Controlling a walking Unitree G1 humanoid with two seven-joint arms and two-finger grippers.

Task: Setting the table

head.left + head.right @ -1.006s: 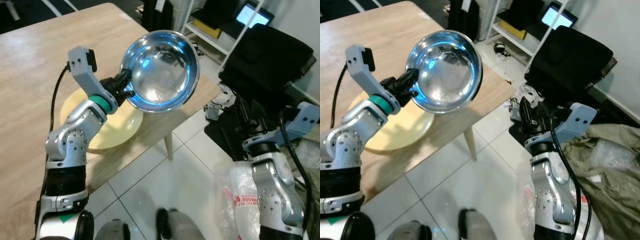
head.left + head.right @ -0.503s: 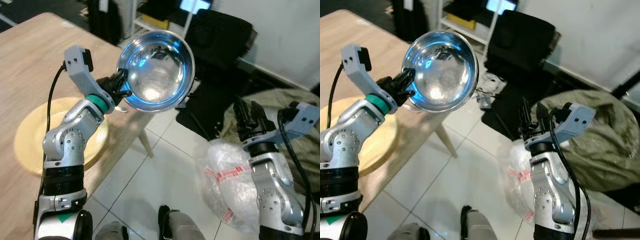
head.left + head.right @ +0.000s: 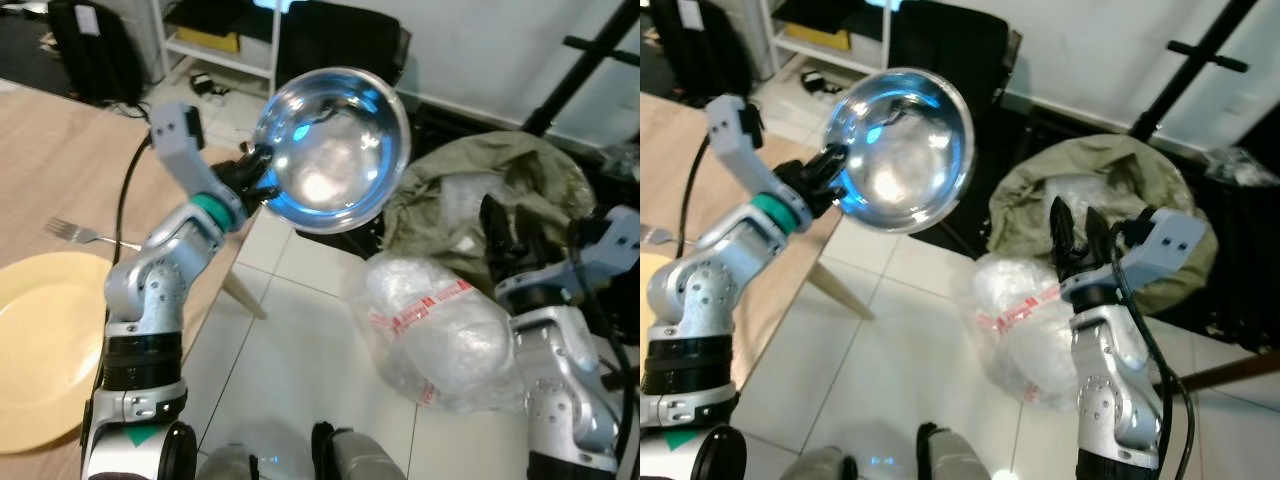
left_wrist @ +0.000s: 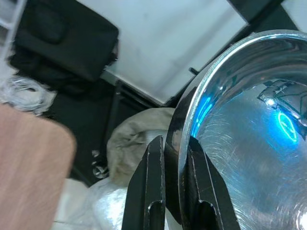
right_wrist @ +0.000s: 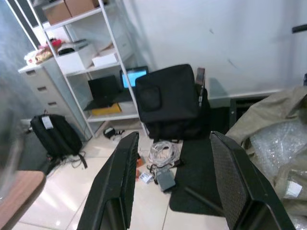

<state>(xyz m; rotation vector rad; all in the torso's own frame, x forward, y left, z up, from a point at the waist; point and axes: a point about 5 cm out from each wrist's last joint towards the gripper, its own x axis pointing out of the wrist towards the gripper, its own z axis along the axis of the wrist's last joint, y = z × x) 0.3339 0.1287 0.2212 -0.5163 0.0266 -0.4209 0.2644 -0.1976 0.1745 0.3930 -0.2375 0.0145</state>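
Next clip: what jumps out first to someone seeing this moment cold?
The shiny steel bowl, held up in the air by its rim in the left gripper, past the wooden table's edge and over the tiled floor. On the table lie a yellow plate and a fork. The right gripper is open and empty, near a clear plastic bag on the floor.
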